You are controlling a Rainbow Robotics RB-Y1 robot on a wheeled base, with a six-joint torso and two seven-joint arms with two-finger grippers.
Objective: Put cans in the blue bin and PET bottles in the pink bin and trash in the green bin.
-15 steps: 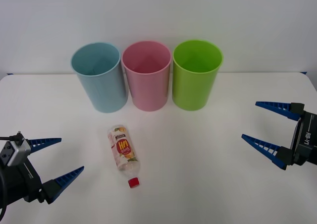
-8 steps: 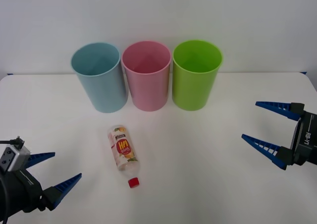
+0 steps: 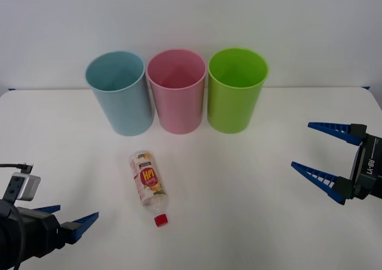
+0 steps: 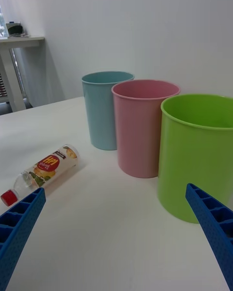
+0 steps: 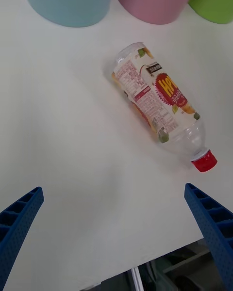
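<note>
— Lining up for the pick, the left gripper [image 3: 68, 221] hangs low at the near left with fingers spread wide; the PET bottle [image 3: 149, 183] lies on its side on the table [image 3: 239, 180], cap toward the robot, in front of the blue bin [image 3: 121, 94] and pink bin [image 3: 177, 92].

— Best bet: straddle the label, across the body.

— Right gripper [image 3: 322, 153]?

— Wide too, idle far right.

— Bins?

— Pink and green bin [image 3: 236, 91] look empty as far as visible.

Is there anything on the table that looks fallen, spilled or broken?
Only the PET bottle lies on its side, cap on, nothing spilled. The blue bin, pink bin and green bin stand upright in a row.
</note>
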